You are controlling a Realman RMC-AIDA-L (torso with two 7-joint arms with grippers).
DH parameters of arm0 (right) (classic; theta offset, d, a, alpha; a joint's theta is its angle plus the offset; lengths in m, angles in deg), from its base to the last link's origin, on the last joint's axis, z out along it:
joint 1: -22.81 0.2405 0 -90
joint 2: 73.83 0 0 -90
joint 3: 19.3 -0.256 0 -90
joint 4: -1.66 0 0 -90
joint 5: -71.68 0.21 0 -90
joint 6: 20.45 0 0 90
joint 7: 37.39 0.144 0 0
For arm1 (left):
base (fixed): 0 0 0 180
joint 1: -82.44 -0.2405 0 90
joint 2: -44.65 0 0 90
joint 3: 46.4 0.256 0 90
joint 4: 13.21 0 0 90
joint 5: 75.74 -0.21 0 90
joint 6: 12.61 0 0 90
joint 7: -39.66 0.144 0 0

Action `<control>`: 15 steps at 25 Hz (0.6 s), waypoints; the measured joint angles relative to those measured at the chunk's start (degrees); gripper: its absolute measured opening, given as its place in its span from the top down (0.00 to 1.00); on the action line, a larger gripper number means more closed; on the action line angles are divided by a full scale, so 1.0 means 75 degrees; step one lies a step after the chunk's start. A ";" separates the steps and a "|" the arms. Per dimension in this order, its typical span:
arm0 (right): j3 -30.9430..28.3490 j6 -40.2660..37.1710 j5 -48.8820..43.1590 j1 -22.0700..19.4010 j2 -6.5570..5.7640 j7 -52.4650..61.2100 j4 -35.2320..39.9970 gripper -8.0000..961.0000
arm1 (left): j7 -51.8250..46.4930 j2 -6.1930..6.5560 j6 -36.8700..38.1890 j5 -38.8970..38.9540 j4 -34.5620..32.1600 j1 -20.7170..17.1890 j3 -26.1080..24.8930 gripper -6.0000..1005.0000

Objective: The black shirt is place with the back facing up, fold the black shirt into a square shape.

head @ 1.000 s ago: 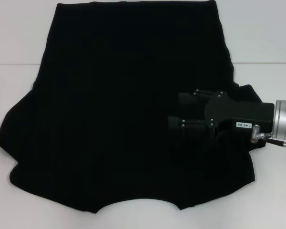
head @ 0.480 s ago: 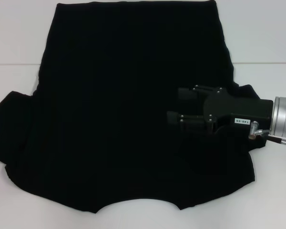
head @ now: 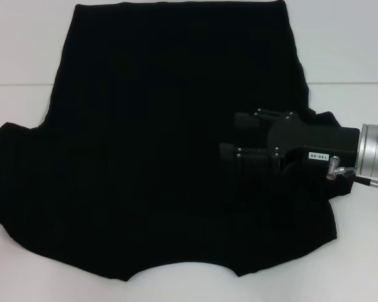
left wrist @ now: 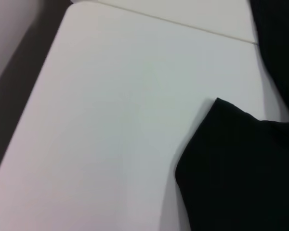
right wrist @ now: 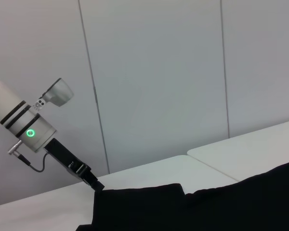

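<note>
Two grippers are involved: the right gripper [head: 230, 135], wide open, is held over the black shirt [head: 157, 145] for a sleeve fold; the left gripper [right wrist: 94, 184] is seen at the opposite sleeve, its closure not discernible.

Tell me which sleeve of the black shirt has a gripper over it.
The sleeve on the robot's right: the right gripper reaches across the black shirt there. The left sleeve lies spread out sideways, uncovered in the head view.

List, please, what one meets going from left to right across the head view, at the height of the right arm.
White table → black shirt → right pincer, above the shirt → its black body → silver wrist.
</note>
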 joint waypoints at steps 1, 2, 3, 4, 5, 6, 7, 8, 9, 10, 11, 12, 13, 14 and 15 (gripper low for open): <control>0.0000 0.0000 0.0000 0.0002 0.0000 0.0000 0.0004 0.13 | 0.0005 0.0003 -0.0018 0.0001 -0.0006 0.0000 -0.0016 0.99; 0.0000 0.0000 0.0000 0.0006 0.0000 0.0001 0.0007 0.13 | 0.0007 0.0007 -0.0034 0.0001 -0.0009 0.0000 -0.0021 0.99; -0.0002 0.0000 0.0000 0.0008 0.0000 0.0002 0.0009 0.13 | 0.0009 0.0009 -0.0049 0.0000 -0.0010 0.0000 -0.0024 0.99; -0.0005 0.0000 0.0000 0.0012 0.0000 0.0003 0.0011 0.13 | 0.0009 0.0009 -0.0057 0.0001 -0.0011 0.0000 -0.0027 0.99; -0.0007 0.0001 0.0000 0.0014 0.0000 0.0003 0.0011 0.13 | 0.0010 0.0009 -0.0060 0.0001 -0.0011 0.0000 -0.0029 0.99; -0.0010 0.0015 0.0000 0.0015 0.0000 0.0006 0.0011 0.13 | 0.0010 0.0009 -0.0061 0.0001 -0.0012 0.0000 -0.0030 0.99; -0.0012 0.0027 0.0000 0.0015 0.0000 0.0008 0.0011 0.13 | 0.0012 0.0009 -0.0060 0.0001 -0.0013 0.0000 -0.0031 0.99; -0.0012 0.0041 -0.0001 0.0017 0.0000 0.0011 0.0011 0.13 | 0.0015 0.0009 -0.0060 0.0001 -0.0013 0.0000 -0.0032 0.99; -0.0012 0.0047 -0.0001 0.0020 0.0000 0.0013 0.0011 0.13 | 0.0018 0.0009 -0.0055 0.0001 -0.0014 0.0000 -0.0033 0.99; -0.0012 0.0051 -0.0001 0.0023 0.0000 0.0015 0.0010 0.13 | 0.0020 0.0010 -0.0046 0.0001 -0.0013 0.0001 -0.0034 0.99; -0.0012 0.0053 -0.0001 0.0034 0.0000 0.0016 0.0010 0.13 | 0.0022 0.0013 -0.0032 0.0001 -0.0013 0.0004 -0.0034 0.99; -0.0012 0.0054 -0.0001 0.0034 0.0000 0.0017 0.0011 0.13 | 0.0025 0.0017 -0.0014 0.0008 -0.0013 0.0016 -0.0034 0.99; -0.0012 0.0055 -0.0001 0.0037 0.0000 0.0017 0.0011 0.13 | 0.0027 0.0019 0.0001 0.0024 -0.0013 0.0030 -0.0028 0.99; -0.0012 0.0056 -0.0001 0.0038 0.0000 0.0018 0.0011 0.13 | 0.0029 0.0019 0.0011 0.0045 -0.0011 0.0040 -0.0018 0.99; -0.0012 0.0058 -0.0001 0.0038 0.0000 0.0018 0.0011 0.13 | 0.0033 0.0021 0.0034 0.0091 0.0003 0.0069 0.0012 0.99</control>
